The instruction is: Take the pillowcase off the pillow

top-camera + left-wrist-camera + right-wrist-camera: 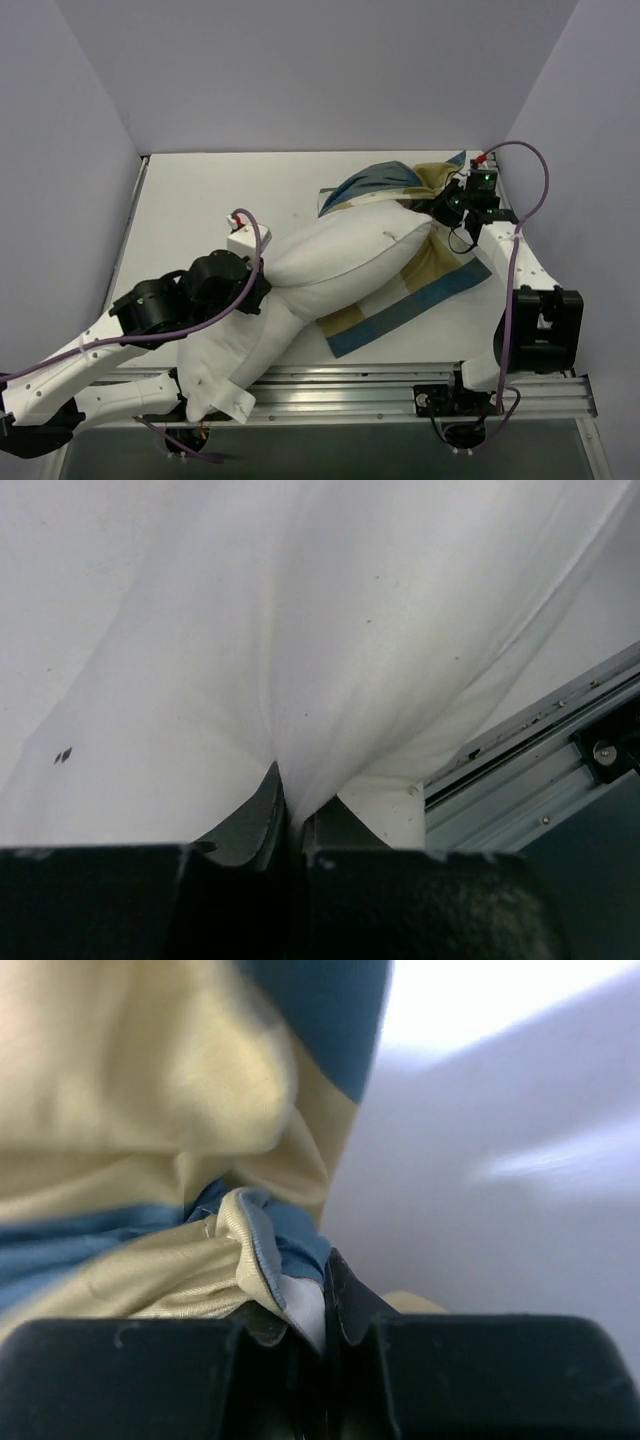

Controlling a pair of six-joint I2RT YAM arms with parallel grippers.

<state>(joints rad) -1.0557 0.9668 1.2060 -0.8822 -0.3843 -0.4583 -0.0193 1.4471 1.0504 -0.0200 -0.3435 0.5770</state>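
The plain white pillow [330, 255] lies diagonally across the table, its near end hanging over the front rail. Most of it is out of the patchwork pillowcase [420, 290], whose teal, tan and cream fabric lies under and around the pillow's far right end. My left gripper [250, 285] is shut on a fold of the white pillow [330, 660] near its middle. My right gripper [448, 207] at the far right is shut on a bunched edge of the pillowcase [200, 1250], holding it raised.
Grey walls enclose the table on the left, back and right; the right gripper is close to the right wall [560, 120]. The aluminium front rail [400, 385] runs along the near edge and shows in the left wrist view [540, 770].
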